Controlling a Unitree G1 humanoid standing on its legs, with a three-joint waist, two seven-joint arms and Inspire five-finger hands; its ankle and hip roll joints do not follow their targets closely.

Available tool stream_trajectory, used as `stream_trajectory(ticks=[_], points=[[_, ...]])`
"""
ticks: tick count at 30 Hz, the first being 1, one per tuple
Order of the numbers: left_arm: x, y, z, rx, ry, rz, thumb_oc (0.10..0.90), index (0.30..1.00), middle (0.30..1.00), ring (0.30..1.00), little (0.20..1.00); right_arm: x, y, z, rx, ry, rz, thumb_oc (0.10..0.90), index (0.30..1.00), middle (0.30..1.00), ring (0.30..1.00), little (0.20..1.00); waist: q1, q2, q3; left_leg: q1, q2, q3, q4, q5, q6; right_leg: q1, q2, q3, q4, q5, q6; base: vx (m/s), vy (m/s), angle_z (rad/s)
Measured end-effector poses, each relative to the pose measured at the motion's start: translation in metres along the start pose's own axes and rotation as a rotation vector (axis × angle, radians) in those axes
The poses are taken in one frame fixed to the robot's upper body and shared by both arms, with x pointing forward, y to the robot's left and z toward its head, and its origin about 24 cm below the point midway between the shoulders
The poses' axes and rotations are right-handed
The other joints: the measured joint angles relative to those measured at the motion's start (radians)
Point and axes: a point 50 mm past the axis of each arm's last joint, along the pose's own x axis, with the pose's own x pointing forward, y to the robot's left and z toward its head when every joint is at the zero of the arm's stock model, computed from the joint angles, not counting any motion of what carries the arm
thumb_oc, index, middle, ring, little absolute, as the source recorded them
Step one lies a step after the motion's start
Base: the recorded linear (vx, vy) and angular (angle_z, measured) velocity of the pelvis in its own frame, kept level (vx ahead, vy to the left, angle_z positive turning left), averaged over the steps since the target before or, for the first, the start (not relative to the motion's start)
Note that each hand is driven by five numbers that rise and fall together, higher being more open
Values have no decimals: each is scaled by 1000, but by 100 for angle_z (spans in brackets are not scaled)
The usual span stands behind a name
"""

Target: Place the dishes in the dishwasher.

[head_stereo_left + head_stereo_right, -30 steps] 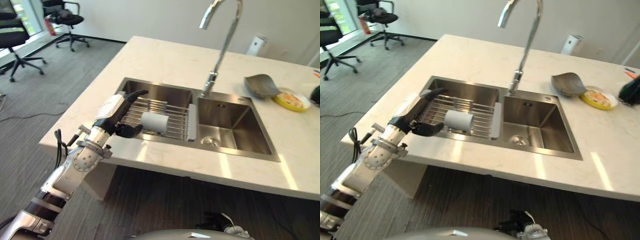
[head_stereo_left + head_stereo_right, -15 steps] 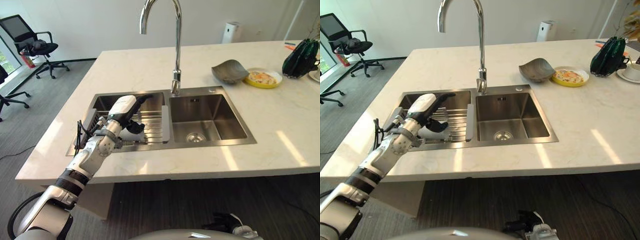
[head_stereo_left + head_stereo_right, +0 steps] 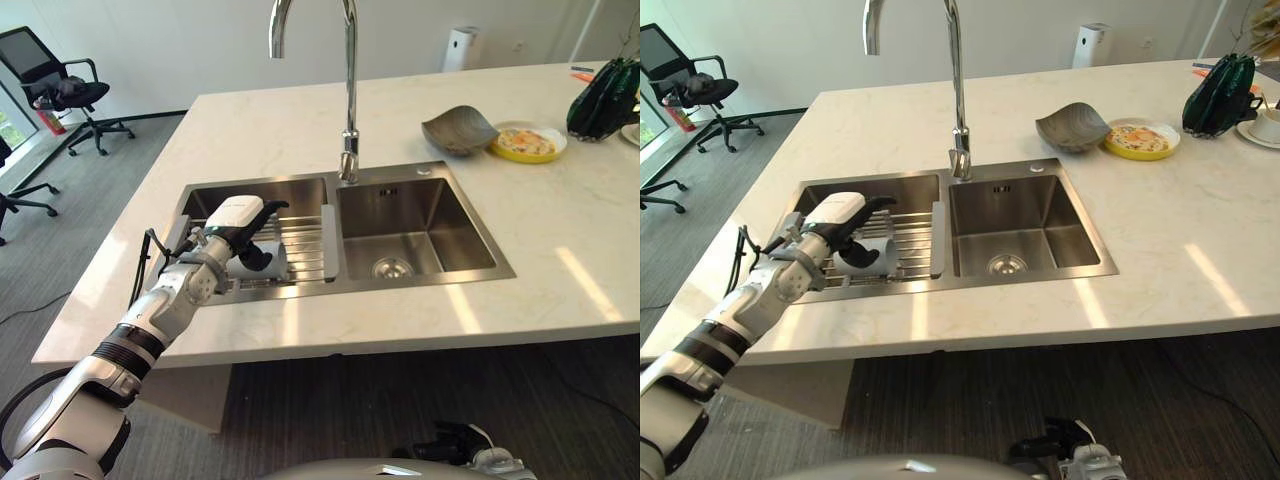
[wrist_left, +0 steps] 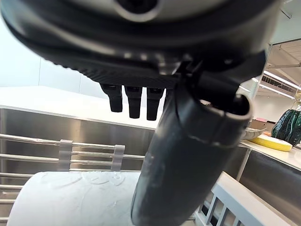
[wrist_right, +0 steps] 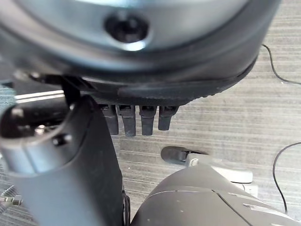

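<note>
A white cup lies on its side on the wire rack in the sink's left basin. My left hand hovers just over it, open, fingers straight across the top and the thumb hanging beside the cup. In the left wrist view the cup lies right under the thumb, with no grip on it. A grey bowl and a yellow plate with food sit on the counter at the far right. My right hand hangs open above the floor.
A tall faucet rises between the basins; the right basin holds nothing. A dark green bag and a cup on a saucer stand at the counter's far right corner. Office chairs stand on the carpet to the left.
The camera has swung, shifting the whole picture. My left hand has moved right to over the cup on the rack and come down a little closer to it.
</note>
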Motion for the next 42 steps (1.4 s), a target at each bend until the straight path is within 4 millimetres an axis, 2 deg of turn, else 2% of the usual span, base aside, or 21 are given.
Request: stream_trajectory(ticks=[2,12,19,22,23,25,26,27,29,30,31,36,39,40,41,42], points=[[-1,-3,-5,-66,23,-38,800,900,900,900,900,2,2,11,-41,-11,21,800,900,900,900,900,4,-1,6,6,0,1,0,0,0,6,0,2,-1,0,1,0,0,0],[-1,-8,-17,-164,103,-130,800,900,900,900,900,1,4,8,-55,0,56,800,900,900,900,900,10,2,9,8,-1,0,0,0,0,9,0,0,1,2,-2,0,0,0],[1,-19,-28,-147,166,-197,800,900,900,900,900,2,4,10,-57,7,66,800,900,900,900,900,8,0,9,9,-1,-1,0,0,0,9,0,0,1,2,-2,0,0,0],[6,-28,-28,-141,194,-219,800,900,900,900,900,2,4,11,-61,11,68,800,900,900,900,900,9,-1,8,10,-2,-2,0,0,0,10,0,0,1,2,-2,0,0,0],[8,-37,-29,-130,218,-247,800,900,900,900,900,2,5,12,-71,10,71,800,900,900,900,900,6,-2,8,10,-2,0,0,0,0,9,-1,1,1,2,-1,0,0,0],[15,-40,-27,-68,229,-251,800,900,900,900,900,2,5,12,-74,8,76,800,900,900,900,900,2,-6,5,10,-3,0,0,0,0,9,3,1,1,2,-1,0,0,0],[18,-40,-27,-57,237,-257,767,851,851,851,851,2,6,12,-75,7,78,800,900,900,900,900,-1,-5,4,11,-3,0,0,0,0,10,2,2,1,2,-1,0,0,0],[20,-40,-27,-49,242,-260,400,300,300,300,300,2,6,12,-75,8,79,800,900,900,900,900,-3,-5,4,11,-3,1,0,0,0,10,1,3,1,3,-1,-38,2,-2],[21,-41,-25,-16,235,-267,400,300,300,300,300,2,6,13,-75,5,78,800,900,900,900,900,-6,-6,4,11,-4,2,0,0,0,8,2,3,2,3,-1,-16,-1,0],[26,-48,-21,95,223,-273,400,300,300,300,300,2,5,12,-76,7,75,800,900,900,900,900,-4,-8,0,11,-6,1,0,0,0,8,2,3,2,3,-1,0,0,0],[31,-47,-19,130,222,-273,400,300,300,300,300,2,4,15,-82,2,73,800,900,900,900,900,-4,-9,-4,11,-6,1,0,0,1,7,1,4,5,3,-1,-35,-4,-3],[30,-38,-25,137,232,-259,400,300,300,300,300,2,4,15,-90,-6,68,800,900,900,900,900,-17,-11,-7,7,-5,8,0,-1,2,-3,-1,9,9,3,1,-22,-10,-4],[21,-26,-15,49,153,-138,400,300,300,300,300,1,4,13,-80,-21,65,800,900,900,900,900,-9,-20,-1,0,-2,9,0,0,2,-10,0,10,8,4,-1,-10,-38,-2],[8,-13,-8,-65,98,-9,400,300,300,300,300,1,5,12,-62,-33,66,800,900,900,900,900,-9,-28,5,-1,-1,9,0,0,2,-8,1,9,4,4,-1,0,0,0],[8,-13,-8,-65,98,-9,400,300,300,300,300,1,5,12,-62,-33,66,800,900,900,900,900,-9,-28,5,-1,-1,9,0,0,2,-8,1,9,4,4,-1,-7,-21,5],[-4,0,1,-184,41,137,400,300,300,300,300,0,7,8,-40,-36,64,800,900,900,900,900,-9,-36,10,-1,0,4,0,0,2,-5,1,4,4,2,-3,18,-46,13]])
